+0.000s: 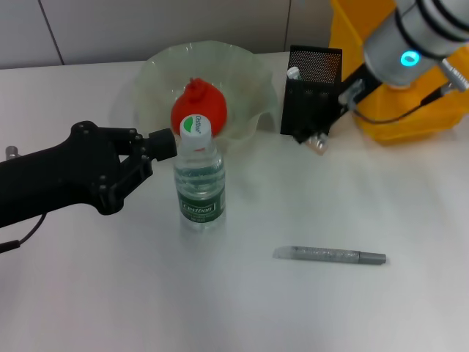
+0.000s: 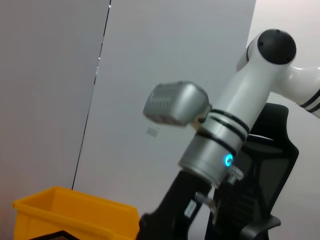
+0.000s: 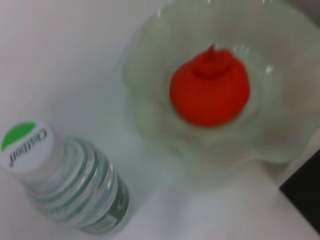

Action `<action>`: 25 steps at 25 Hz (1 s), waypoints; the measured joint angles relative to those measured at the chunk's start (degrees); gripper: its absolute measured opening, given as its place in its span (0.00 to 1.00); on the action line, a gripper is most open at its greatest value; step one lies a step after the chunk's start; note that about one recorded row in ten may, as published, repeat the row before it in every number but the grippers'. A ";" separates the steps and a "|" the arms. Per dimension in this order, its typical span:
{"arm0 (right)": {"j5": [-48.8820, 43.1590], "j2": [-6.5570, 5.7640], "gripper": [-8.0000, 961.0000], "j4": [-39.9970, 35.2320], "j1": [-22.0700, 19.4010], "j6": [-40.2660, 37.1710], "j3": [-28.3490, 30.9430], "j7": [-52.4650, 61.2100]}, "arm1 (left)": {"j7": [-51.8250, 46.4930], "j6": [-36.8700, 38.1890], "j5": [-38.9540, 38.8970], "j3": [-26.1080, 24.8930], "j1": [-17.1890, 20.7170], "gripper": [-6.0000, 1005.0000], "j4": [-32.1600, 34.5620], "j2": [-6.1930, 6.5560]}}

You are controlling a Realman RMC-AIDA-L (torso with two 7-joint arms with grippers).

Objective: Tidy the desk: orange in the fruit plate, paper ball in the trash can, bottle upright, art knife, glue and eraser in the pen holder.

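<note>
The bottle [image 1: 198, 180] [image 3: 65, 185] stands upright in the middle of the table. Just left of its neck my left gripper [image 1: 160, 152] is shut, not around the bottle. The orange [image 1: 198, 108] [image 3: 210, 92] lies in the fruit plate [image 1: 249, 81] [image 3: 145, 120]. My right gripper [image 1: 319, 138] hangs low at the front right corner of the pen holder [image 1: 311, 92], with a small tan piece at its tip, maybe the eraser [image 1: 320, 145]. A white-topped thing [image 1: 293, 72] stands in the holder. The grey art knife [image 1: 330, 255] lies in front. The paper ball is out of view.
The yellow trash can [image 1: 399, 88] [image 2: 75, 215] stands at the back right, behind my right arm [image 1: 410, 44] [image 2: 210, 145]. A wall runs behind the table. White table surface lies between the bottle and the art knife.
</note>
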 joint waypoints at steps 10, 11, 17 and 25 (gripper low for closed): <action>-0.63 -1.26 0.27 -4.75 -0.06 1.33 5.68 -2.02 | -0.01 -0.36 -0.15 -0.18 0.00 0.01 0.00 -0.01; -0.68 -1.71 0.27 -4.84 -0.04 1.47 6.68 -2.51 | -0.01 -0.36 -0.17 -0.19 -0.01 0.01 0.00 -0.02; -2.16 -2.87 0.28 -4.37 0.19 1.14 10.17 -4.88 | -0.01 -0.36 -0.18 -0.19 -0.03 0.01 0.00 -0.10; -3.09 -4.02 0.28 -1.38 0.56 -0.42 12.04 -6.81 | -0.08 -0.40 -0.18 -0.18 -0.13 0.01 0.00 -0.10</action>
